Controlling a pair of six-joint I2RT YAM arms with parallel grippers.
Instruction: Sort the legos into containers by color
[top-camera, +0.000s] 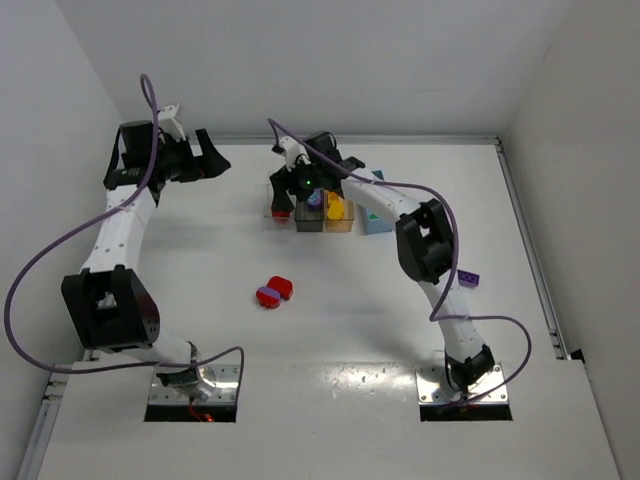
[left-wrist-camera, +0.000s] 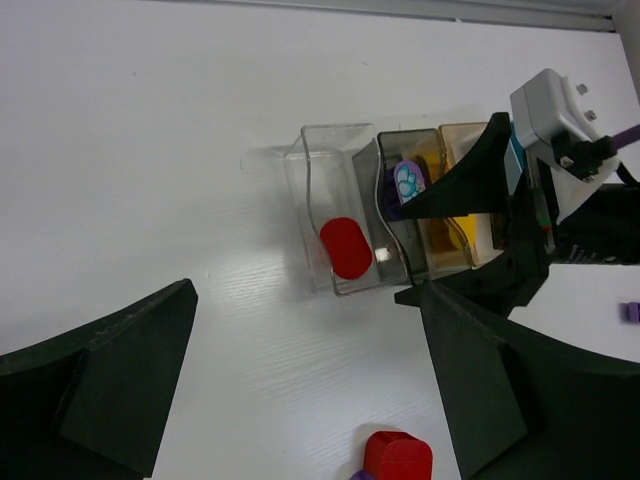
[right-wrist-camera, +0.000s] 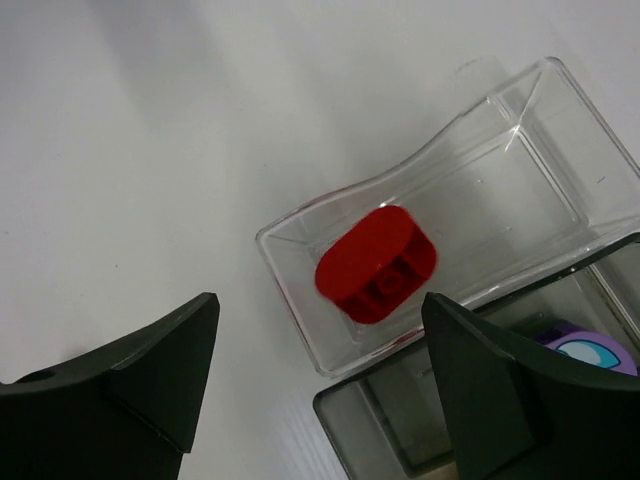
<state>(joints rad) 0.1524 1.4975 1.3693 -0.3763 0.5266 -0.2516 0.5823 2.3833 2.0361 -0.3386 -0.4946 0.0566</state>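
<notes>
Purple lego (right-wrist-camera: 592, 352) half behind right claw (right-wrist-camera: 318, 302)

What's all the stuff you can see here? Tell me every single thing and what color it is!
Bins: 4, in a row at the far middle of the table: clear bin, smoky grey bin, tan bin, light blue bin.
Red bricks: 3, red, one in the clear bin, two loose mid-table.
Purple bricks: 3, purple, one in the smoky grey bin, one touching the loose red ones, one alone on the right.
Yellow brick: at least 1, yellow, in the tan bin.
Table: 1, white.
Cables: 2, purple, along the arms.
Left gripper: black, open, empty, left of the bins.
Right gripper: black, open, above the clear bin.
</notes>
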